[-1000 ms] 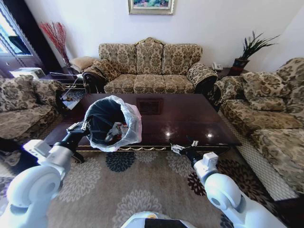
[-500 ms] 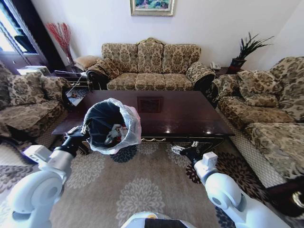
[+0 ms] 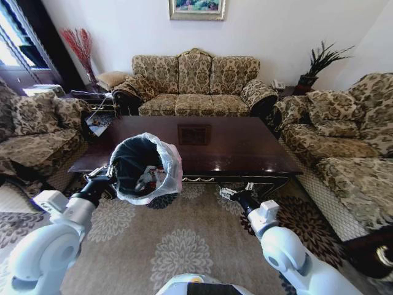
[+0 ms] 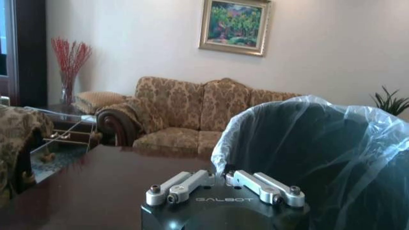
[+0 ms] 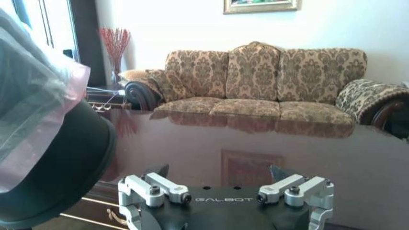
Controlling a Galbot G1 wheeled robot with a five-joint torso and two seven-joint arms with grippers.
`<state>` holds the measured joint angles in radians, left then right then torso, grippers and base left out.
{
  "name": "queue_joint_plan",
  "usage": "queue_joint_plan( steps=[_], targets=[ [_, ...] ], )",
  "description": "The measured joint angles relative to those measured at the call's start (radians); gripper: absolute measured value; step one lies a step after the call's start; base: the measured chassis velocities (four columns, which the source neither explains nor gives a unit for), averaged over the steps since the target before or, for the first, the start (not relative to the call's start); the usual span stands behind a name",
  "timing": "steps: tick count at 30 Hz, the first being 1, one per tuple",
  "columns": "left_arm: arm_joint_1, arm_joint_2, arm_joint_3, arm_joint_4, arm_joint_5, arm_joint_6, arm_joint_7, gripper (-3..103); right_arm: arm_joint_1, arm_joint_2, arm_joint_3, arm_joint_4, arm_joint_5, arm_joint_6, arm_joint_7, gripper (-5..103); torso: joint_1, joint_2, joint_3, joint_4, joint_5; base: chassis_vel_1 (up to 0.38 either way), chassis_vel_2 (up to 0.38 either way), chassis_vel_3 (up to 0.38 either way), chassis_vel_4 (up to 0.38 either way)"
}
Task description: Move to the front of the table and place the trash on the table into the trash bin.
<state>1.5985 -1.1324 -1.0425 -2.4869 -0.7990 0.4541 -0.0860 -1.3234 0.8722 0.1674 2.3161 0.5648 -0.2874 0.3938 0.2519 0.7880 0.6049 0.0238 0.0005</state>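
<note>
In a sitting room with patterned sofas, the dark glossy table (image 3: 245, 147) stands on a flowered carpet (image 3: 178, 252). The left gripper (image 3: 105, 174) is closed on the rim of the trash bin (image 3: 146, 166), holding it lifted before the table; trash (image 3: 149, 178) lies inside. The right gripper (image 3: 236, 194), fingers apart, holds nothing. Both wrists read "GALBOT".
</note>
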Motion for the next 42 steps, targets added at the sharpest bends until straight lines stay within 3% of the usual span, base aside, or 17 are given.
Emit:
queue_joint_plan(
  steps=[10, 23, 30, 32, 36, 42],
  targets=[
    [0.029, 0.015, -0.010, -0.004, 0.014, -0.003, 0.000, 3, -0.013, 0.017, 0.005, -0.010, -0.060, 0.024, -0.073, 100, 0.000, 0.000, 0.000, -0.0001, 0.0000, 0.095, 0.089, -0.100, -0.091],
    [0.051, -0.049, -0.013, 0.001, 0.053, -0.021, 0.010, 3, -0.007, 0.024, 0.009, -0.027, -0.081, 0.031, -0.091, 100, 0.000, 0.000, 0.000, -0.0001, -0.0005, 0.256, 0.246, -0.258, -0.260],
    [0.088, -0.094, -0.112, 0.089, 0.056, -0.063, 0.017, 3, -0.010, 0.029, 0.014, -0.039, -0.095, 0.051, -0.088, 100, 0.000, 0.000, 0.000, 0.0004, -0.0014, 0.137, 0.125, -0.137, -0.133],
    [0.122, -0.096, -0.177, 0.123, 0.029, -0.063, 0.029, 3, -0.012, 0.030, 0.021, -0.046, -0.100, 0.055, -0.083, 100, 0.000, 0.000, 0.000, 0.0005, 0.0007, 0.026, 0.003, -0.013, -0.013],
    [0.156, -0.085, -0.206, 0.153, 0.027, -0.063, 0.038, 3, -0.011, 0.033, 0.022, -0.056, -0.106, 0.060, -0.083, 100, 0.000, 0.000, 0.000, -0.0007, 0.0006, -0.021, -0.026, 0.028, 0.016],
    [0.214, -0.093, -0.215, 0.190, 0.067, -0.066, 0.050, 3, -0.003, 0.055, 0.017, -0.072, -0.116, 0.061, -0.076, 100, 0.000, 0.000, 0.000, -0.0001, -0.0002, -0.016, -0.006, 0.020, 0.000]
  ],
)
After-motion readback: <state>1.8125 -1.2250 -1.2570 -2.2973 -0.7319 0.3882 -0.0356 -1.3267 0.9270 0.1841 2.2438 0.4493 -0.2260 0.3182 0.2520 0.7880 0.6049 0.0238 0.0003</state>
